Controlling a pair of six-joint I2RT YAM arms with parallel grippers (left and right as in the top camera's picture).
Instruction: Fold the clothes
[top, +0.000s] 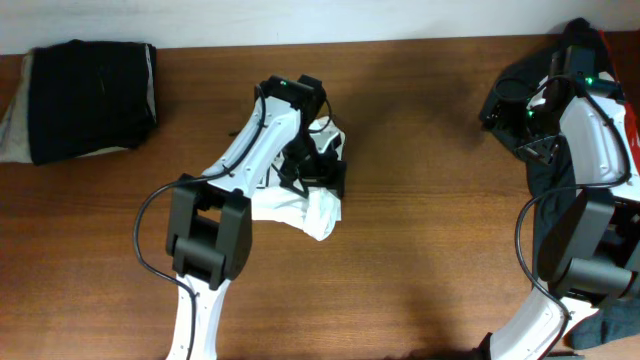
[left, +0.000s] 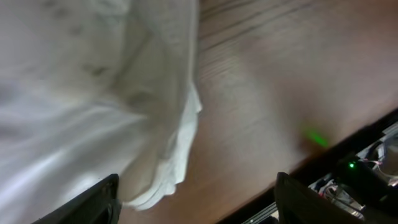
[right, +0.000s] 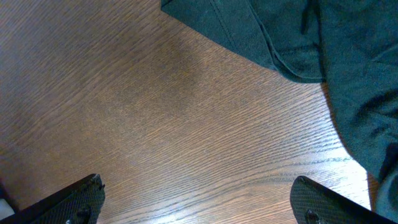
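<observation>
Left gripper (left: 196, 180) first: jaws spread wide, nothing pinched, dark fingers (left: 99, 202) at the bottom corners of the wrist view. White cloth lies against the left-hand finger and fills that side; the other finger hangs over bare wood. A small green glint (left: 316, 137) shows on the table (top: 420, 250) near that side.

Over to the right gripper (right: 196, 182): jaws also wide and empty, over bare wood grain. Just beyond them, a dark garment (right: 311, 37) lies with a stitched hem curving across the top right of the view.

From overhead, the left arm (top: 250, 150) reaches across the middle of the table and covers much of the heap beneath it. Far off in the top left corner sits a folded black and beige bundle (top: 90, 100), well apart from both arms.

Now the T-shirt (top: 315, 212): mid-table, under the left gripper, bunched into a crumpled white lump with one twisted end poking toward the near edge. Up close the cloth is thin, soft-folded and blurred; any lettering or label is too blurred or hidden to read.
</observation>
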